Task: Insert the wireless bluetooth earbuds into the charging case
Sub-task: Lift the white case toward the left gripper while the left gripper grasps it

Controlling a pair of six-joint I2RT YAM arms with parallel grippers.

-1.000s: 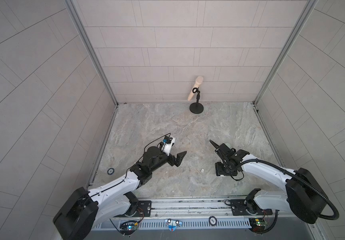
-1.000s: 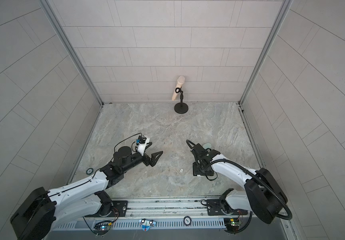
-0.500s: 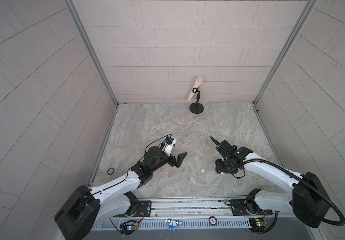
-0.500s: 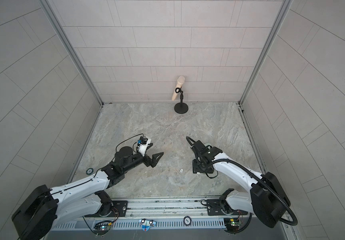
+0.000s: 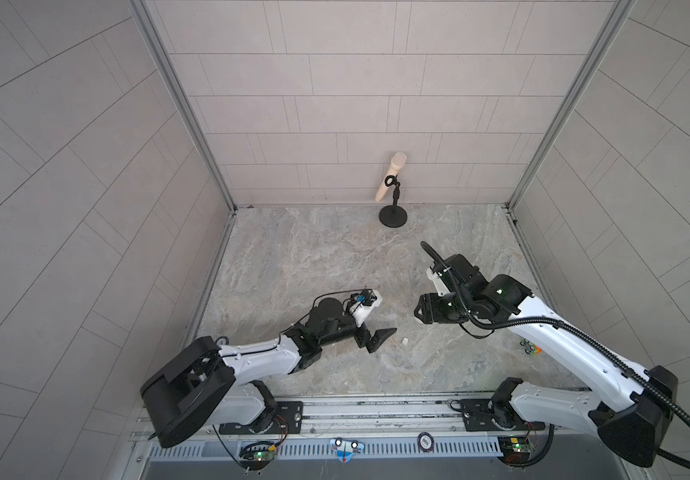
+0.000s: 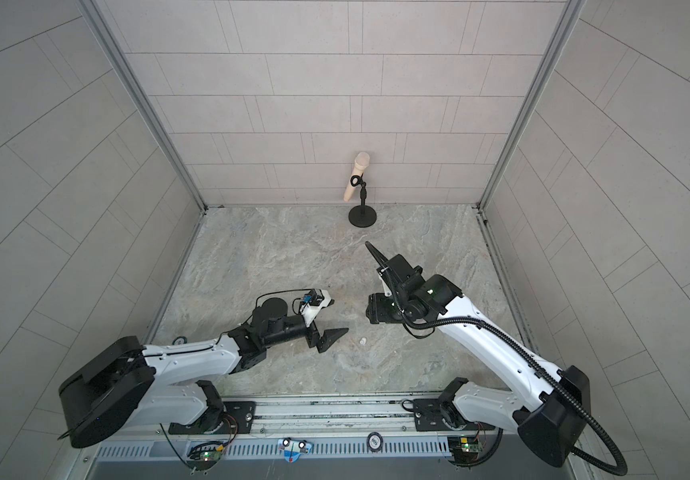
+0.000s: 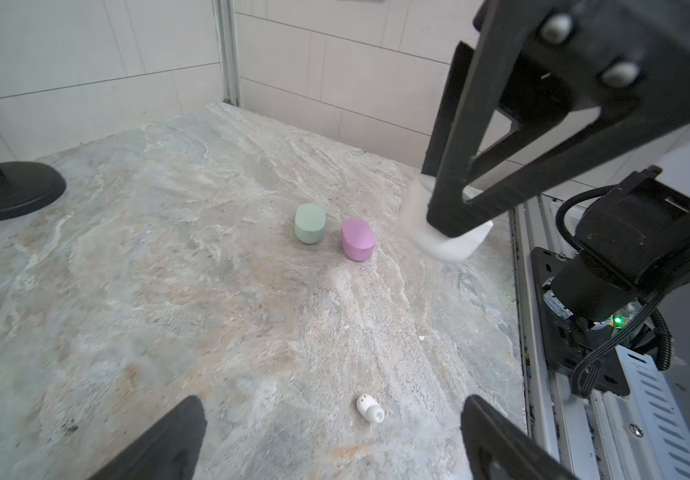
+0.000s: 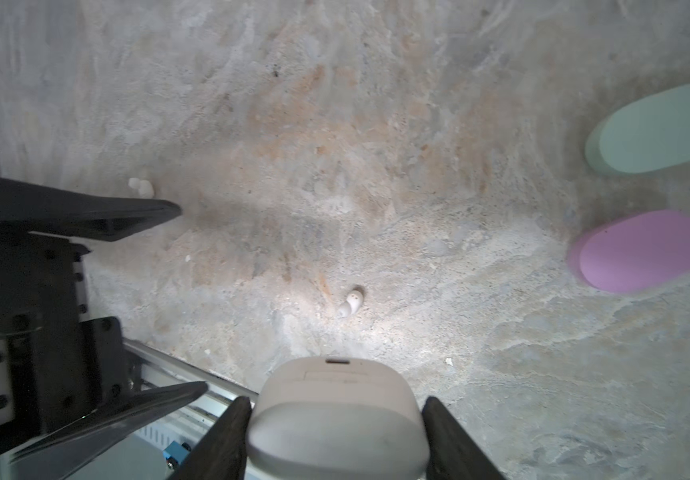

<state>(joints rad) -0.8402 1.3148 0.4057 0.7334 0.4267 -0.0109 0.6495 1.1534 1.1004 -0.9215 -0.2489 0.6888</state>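
Ahead of wide-open L end effector [image 7: 332,409]: white earbud [image 7: 370,408]; R end effector [image 8: 335,404] grips case [image 8: 335,440].

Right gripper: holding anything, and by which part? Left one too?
The right gripper grips the white charging case, with one finger pressed on each of its opposite sides. The left gripper is open and holds nothing.

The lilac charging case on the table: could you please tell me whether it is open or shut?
Shut. The lilac charging case shows a smooth closed lid over a thin seam; no cavity shows.
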